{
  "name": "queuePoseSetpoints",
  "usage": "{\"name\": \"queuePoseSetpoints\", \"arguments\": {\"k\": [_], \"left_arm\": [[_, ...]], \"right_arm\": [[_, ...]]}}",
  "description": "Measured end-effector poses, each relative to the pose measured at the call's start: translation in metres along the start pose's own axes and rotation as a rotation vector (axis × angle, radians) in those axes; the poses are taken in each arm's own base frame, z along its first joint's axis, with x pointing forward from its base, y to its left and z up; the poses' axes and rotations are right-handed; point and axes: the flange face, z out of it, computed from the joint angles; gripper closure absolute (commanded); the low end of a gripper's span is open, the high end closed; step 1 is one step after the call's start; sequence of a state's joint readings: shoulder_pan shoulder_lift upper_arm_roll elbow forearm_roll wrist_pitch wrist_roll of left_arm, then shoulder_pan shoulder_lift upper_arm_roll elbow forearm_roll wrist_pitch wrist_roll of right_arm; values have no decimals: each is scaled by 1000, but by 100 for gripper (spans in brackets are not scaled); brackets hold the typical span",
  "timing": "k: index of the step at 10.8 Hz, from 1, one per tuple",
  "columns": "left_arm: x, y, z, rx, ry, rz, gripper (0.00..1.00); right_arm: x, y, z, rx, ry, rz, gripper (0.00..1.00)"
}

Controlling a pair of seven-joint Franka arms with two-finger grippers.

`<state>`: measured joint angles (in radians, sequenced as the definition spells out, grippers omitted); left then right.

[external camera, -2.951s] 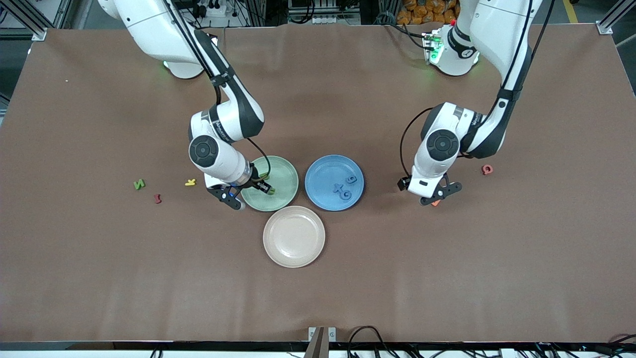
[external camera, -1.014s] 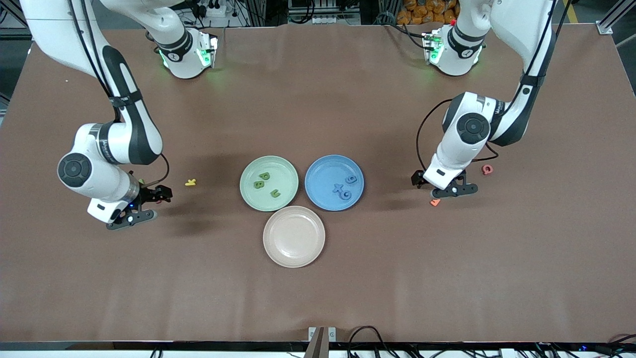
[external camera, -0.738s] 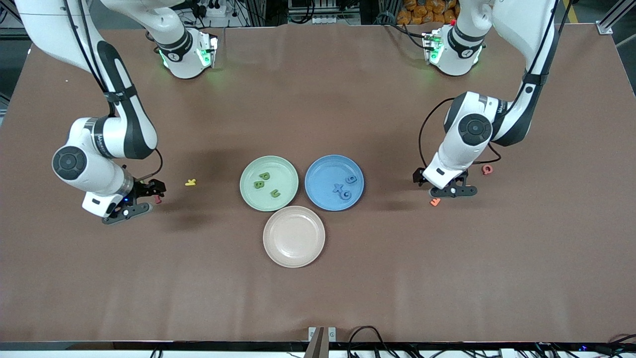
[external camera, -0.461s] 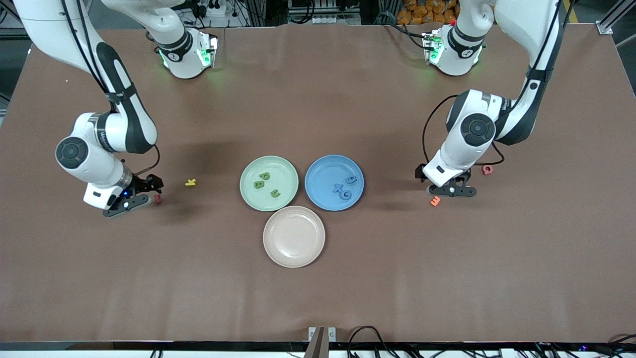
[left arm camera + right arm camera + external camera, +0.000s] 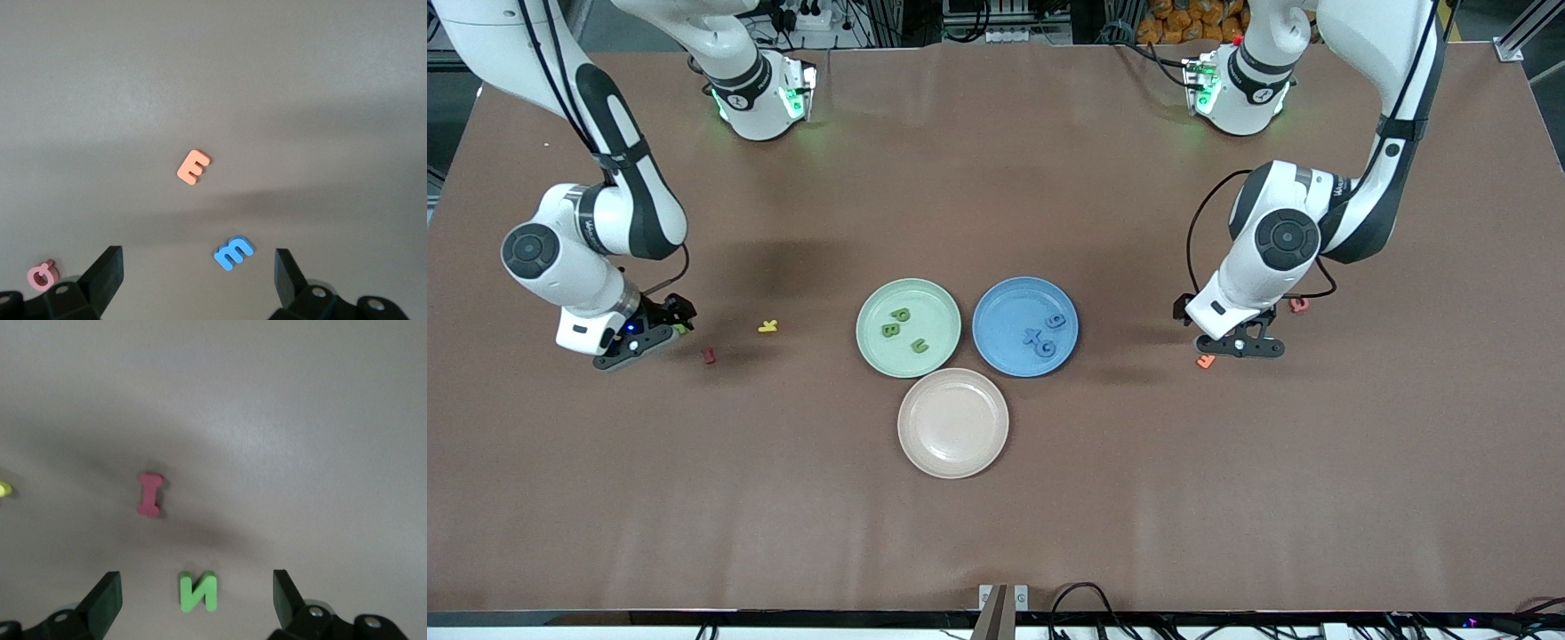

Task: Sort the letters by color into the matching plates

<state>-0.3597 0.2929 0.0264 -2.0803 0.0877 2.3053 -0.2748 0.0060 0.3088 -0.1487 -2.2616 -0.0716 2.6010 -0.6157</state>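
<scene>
- You are at the pick-up step on both sides: each arm hangs over a letter that has not yet been sorted.
- Your right gripper (image 5: 645, 331) is over the table toward the right arm's end, fingers spread wide and holding nothing. The green N (image 5: 198, 591) lies flat on the table between those fingers in the right wrist view.
- Your left gripper (image 5: 1240, 338) is over the table toward the left arm's end, also spread wide and empty. The blue m (image 5: 233, 252) lies between its fingers in the left wrist view, a little off centre.
- Next, I judge, each gripper should drop straight down and close on its letter; the pieces are thin and flat, so the fingertips need to reach the table surface.
- The green plate (image 5: 876, 348) already holds three green pieces; the blue plate (image 5: 996, 351) holds three blue ones. The plates sit side by side mid-table.
- Mind the strays: a red I (image 5: 150, 495) lies near the N, an orange E (image 5: 193, 166) near the m, and a pink piece (image 5: 43, 274) just beside one left finger.
- A yellow piece (image 5: 767, 326) and the beige plate (image 5: 925, 444) are well apart from both picks.
</scene>
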Motion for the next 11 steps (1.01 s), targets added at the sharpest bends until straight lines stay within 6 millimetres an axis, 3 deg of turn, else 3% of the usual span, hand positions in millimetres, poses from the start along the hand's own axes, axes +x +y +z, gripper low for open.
{"name": "queuePoseSetpoints", "arguments": {"k": [5, 9, 11], "left_arm": [[2, 11, 3, 7, -2, 146, 0], [-5, 42, 4, 8, -2, 398, 0], [-4, 42, 3, 7, 6, 488, 0]], "right_arm": [[-31, 2, 21, 12, 34, 9, 0], [-33, -3, 29, 47, 44, 8, 0], [-41, -3, 38, 55, 44, 19, 0]]}}
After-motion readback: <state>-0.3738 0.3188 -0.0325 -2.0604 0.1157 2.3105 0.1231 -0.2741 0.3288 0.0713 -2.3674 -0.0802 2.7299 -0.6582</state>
